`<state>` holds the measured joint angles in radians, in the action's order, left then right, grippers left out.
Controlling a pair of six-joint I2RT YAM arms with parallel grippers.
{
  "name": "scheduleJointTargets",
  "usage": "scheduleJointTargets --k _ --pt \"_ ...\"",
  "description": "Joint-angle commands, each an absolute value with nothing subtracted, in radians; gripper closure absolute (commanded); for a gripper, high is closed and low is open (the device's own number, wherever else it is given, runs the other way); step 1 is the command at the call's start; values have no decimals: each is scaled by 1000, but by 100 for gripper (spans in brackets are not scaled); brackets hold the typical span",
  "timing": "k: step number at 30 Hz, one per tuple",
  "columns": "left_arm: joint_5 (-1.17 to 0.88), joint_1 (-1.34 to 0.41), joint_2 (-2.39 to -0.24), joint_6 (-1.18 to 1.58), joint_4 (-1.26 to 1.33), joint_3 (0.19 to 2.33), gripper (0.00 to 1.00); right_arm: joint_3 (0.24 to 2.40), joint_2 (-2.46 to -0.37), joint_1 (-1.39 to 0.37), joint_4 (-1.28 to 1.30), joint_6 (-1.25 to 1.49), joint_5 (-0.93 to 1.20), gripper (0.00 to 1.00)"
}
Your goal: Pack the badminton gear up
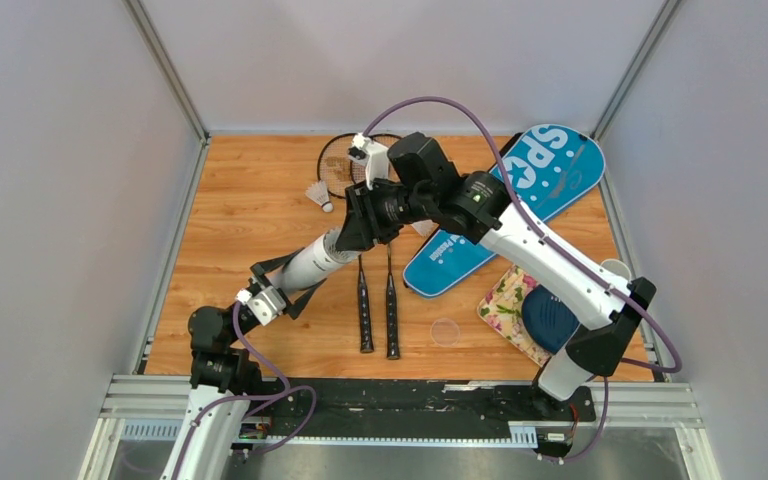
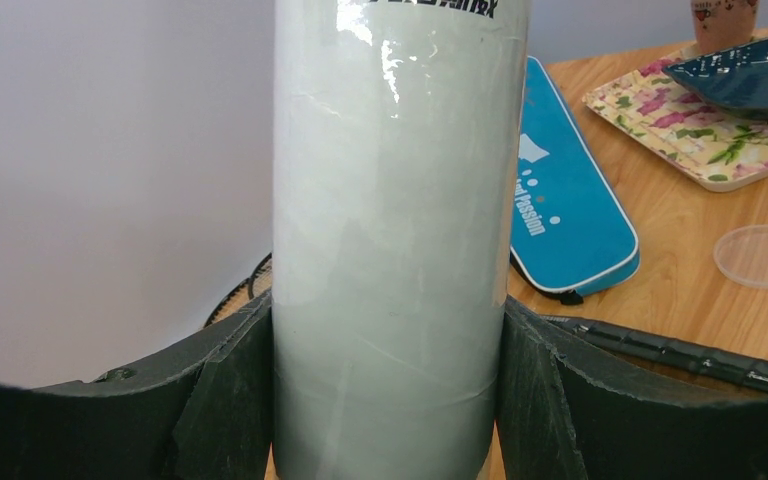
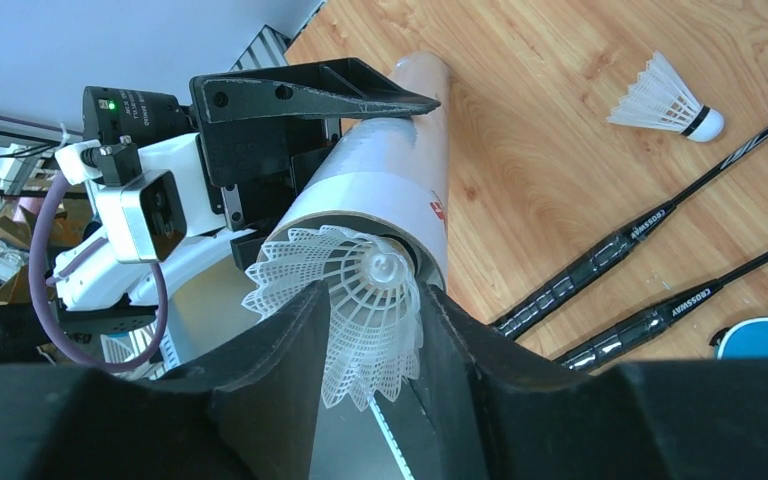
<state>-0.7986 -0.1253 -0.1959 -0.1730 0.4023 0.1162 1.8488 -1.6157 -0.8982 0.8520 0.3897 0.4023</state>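
My left gripper [image 2: 390, 330] [image 1: 278, 283] is shut on the long white tube [image 2: 400, 200] [image 1: 315, 262], which slants up and right over the table. My right gripper [image 3: 372, 330] [image 1: 355, 228] is at the tube's open mouth [image 3: 360, 215]. Its fingers stand apart, with a white shuttlecock [image 3: 365, 300] between them, its cork end in the mouth and its skirt brushing both fingers. Another shuttlecock [image 1: 319, 194] [image 3: 668, 98] lies on the wood at the back left. Two black rackets [image 1: 364, 310] [image 1: 392, 315] lie side by side at the centre. The blue cover [image 1: 520, 200] [image 2: 560, 200] lies at the back right.
A floral tray [image 1: 505, 300] [image 2: 680, 120] with a dark blue shell-shaped object [image 1: 548, 318] on it lies at the right front. A clear round lid [image 1: 445, 331] [image 2: 763, 256] sits beside the racket handles. A cup [image 1: 615, 268] stands near the right wall.
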Motion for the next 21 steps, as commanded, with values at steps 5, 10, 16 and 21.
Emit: scheduleJointTargets --k 5,10,16,21 --pt "-802 -132 -209 -133 347 92 85 1861 -1543 -894 884 325 265 47" --pt "-798 -132 -210 -132 347 92 85 1842 -1502 -894 897 311 236 43" --pt "-796 -132 -212 -130 345 94 85 1778 -1483 -896 848 337 282 50" --pt "-793 -133 -212 -132 345 94 86 1740 -1502 -923 784 371 293 73"
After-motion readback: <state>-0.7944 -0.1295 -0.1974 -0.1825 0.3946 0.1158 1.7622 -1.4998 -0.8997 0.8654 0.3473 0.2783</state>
